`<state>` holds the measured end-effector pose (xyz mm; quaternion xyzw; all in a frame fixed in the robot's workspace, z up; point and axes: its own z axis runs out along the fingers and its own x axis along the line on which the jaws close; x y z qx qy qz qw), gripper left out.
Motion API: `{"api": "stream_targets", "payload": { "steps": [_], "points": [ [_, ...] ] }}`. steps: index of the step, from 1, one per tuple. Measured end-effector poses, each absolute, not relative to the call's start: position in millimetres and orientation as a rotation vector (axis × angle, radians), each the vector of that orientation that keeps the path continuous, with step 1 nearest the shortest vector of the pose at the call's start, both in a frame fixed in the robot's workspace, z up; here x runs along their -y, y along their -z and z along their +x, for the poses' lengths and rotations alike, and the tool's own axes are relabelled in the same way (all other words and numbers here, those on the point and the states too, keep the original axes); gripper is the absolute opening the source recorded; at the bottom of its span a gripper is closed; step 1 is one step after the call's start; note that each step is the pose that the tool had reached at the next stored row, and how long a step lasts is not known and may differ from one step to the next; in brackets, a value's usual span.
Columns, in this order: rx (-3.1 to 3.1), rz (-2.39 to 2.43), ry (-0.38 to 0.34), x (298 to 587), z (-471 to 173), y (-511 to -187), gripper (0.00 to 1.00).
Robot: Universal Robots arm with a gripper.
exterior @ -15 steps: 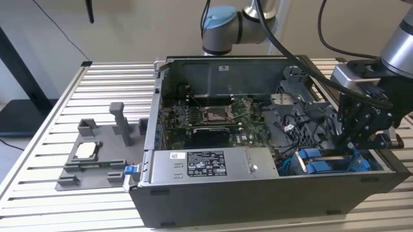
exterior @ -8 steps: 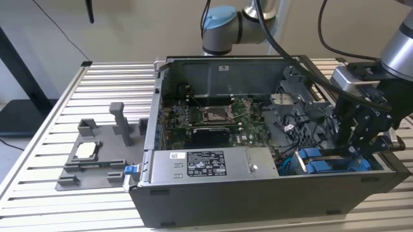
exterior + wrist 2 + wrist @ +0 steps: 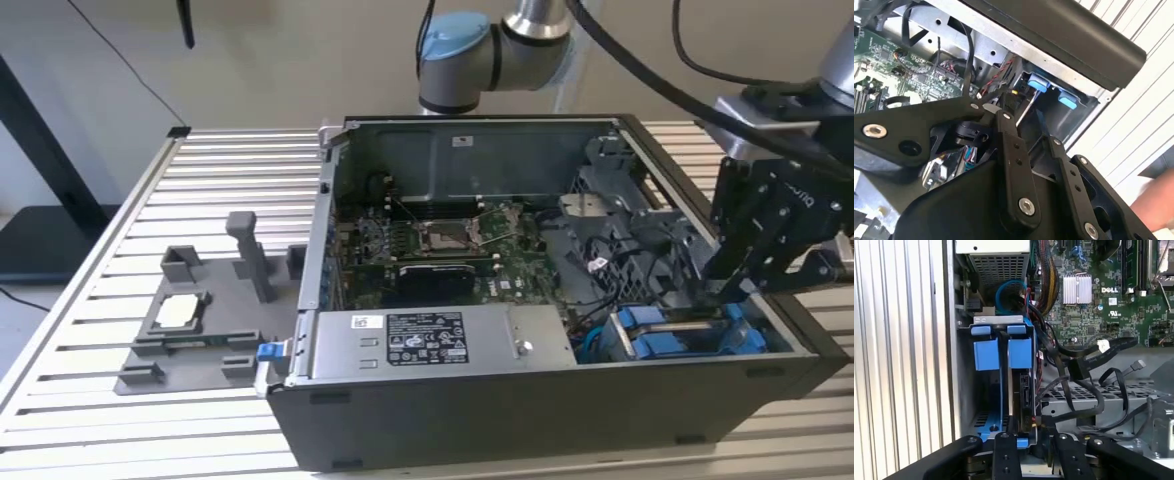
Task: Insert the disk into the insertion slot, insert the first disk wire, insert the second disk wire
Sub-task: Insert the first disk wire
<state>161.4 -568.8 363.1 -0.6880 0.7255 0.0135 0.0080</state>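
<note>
The disk (image 3: pixel 1022 390) already sits edge-on inside the insertion slot (image 3: pixel 996 319), its blue carrier (image 3: pixel 1002 405) down between the cage walls, so we judge the first step done. The gripper (image 3: pixel 1033 437) hangs right at the disk's exposed end, where a black plug (image 3: pixel 1036 421) with red and yellow leads meets it. Whether the gripper is clenched on that plug or released we cannot tell, nor whether the plug is seated. A loose plug (image 3: pixel 1138 364) lies free nearby, so the wiring looks unfinished to us. Around all this the computer case (image 3: pixel 561 420) stands on the slatted desk (image 3: pixel 227 170), beside the fixture tray (image 3: pixel 160 350).
</note>
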Motion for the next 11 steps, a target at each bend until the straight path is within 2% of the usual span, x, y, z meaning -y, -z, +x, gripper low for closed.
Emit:
{"api": "stream_targets", "payload": {
  "steps": [11],
  "points": [
    [-2.268,-2.151,-0.042,568.0,155.2,-398.7,0.33]
  ]
}}
